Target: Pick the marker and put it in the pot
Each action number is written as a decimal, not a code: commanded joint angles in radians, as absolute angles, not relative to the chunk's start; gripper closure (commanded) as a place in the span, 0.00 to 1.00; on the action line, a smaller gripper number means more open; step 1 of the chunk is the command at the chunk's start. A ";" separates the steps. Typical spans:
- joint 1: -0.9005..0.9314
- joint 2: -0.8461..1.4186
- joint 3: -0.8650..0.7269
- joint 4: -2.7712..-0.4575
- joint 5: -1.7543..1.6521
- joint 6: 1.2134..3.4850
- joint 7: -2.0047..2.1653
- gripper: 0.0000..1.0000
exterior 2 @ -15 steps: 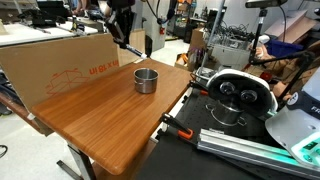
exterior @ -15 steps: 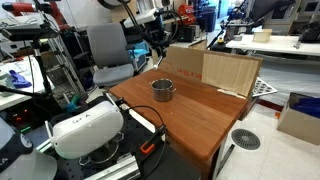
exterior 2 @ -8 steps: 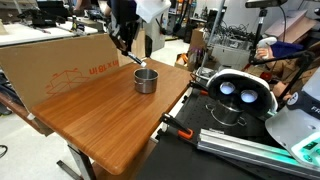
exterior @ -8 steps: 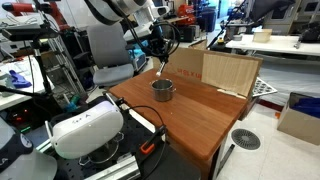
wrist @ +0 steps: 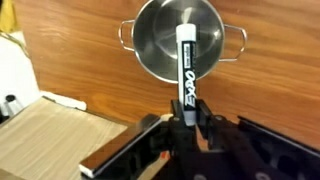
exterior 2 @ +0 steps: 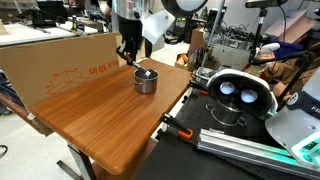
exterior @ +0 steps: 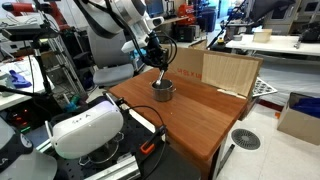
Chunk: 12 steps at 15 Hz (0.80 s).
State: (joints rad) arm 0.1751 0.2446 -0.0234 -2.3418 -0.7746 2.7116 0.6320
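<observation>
In the wrist view, the pot (wrist: pixel 155 45) at twelve o'clock is polished, mirror-bright steel. The marker (wrist: pixel 186 60) looks like smooth white plastic. The table (wrist: pixel 275 85) is satin wood, and the gripper (wrist: pixel 187 118) at six o'clock is matt black.

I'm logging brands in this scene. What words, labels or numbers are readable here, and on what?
Marker, held in the tool: white lettering on its black band, reading "EXPO".
Cardboard panel: red print with a line drawing, too small to read.
Pot and table: no text visible.
</observation>
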 commanded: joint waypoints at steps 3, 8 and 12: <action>0.176 0.256 -0.087 -2.370 -0.928 2.787 0.745 0.95; 0.164 0.259 -0.109 -2.378 -0.925 2.785 0.724 0.49; 0.157 0.266 -0.102 -2.379 -0.898 2.777 0.700 0.19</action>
